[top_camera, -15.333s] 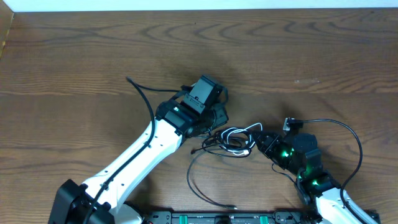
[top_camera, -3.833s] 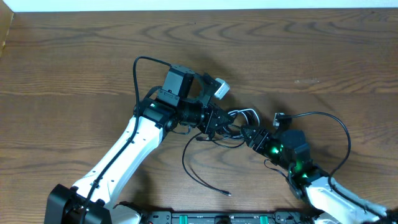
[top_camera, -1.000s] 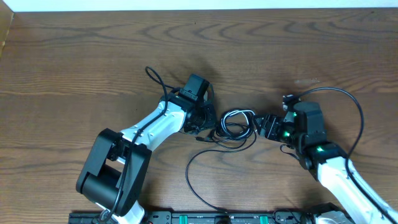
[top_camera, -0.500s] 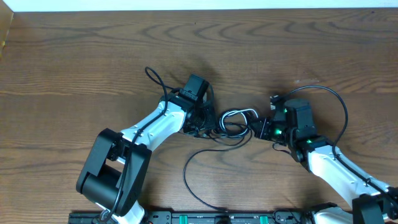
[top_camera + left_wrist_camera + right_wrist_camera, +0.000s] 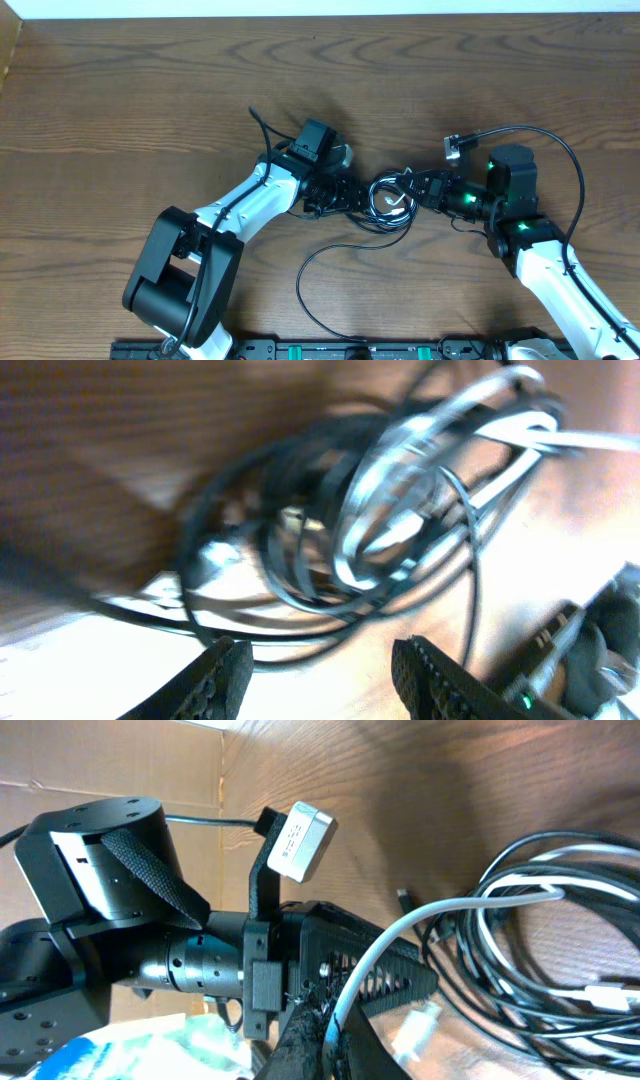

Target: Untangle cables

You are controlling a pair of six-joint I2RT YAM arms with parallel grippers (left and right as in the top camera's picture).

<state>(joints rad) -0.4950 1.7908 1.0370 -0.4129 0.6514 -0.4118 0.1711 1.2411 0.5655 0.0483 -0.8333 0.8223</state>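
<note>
Cables (image 5: 388,200) lie in a tangled coil on the wooden table (image 5: 150,90), directly between two grippers that face each other across it. The left gripper (image 5: 320,652), its fingers spread and empty, sits just short of the coil. The right gripper (image 5: 322,1035) is clenched on the whitish strand (image 5: 440,910), which arcs from its fingertips into the black loops.

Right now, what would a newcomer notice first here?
The knot of thin black cables at mid-table, flanked by both arms. The right fingers pinch its whitish strand, which arcs back into the coils. The left fingers stand open just short of the knot.
</note>
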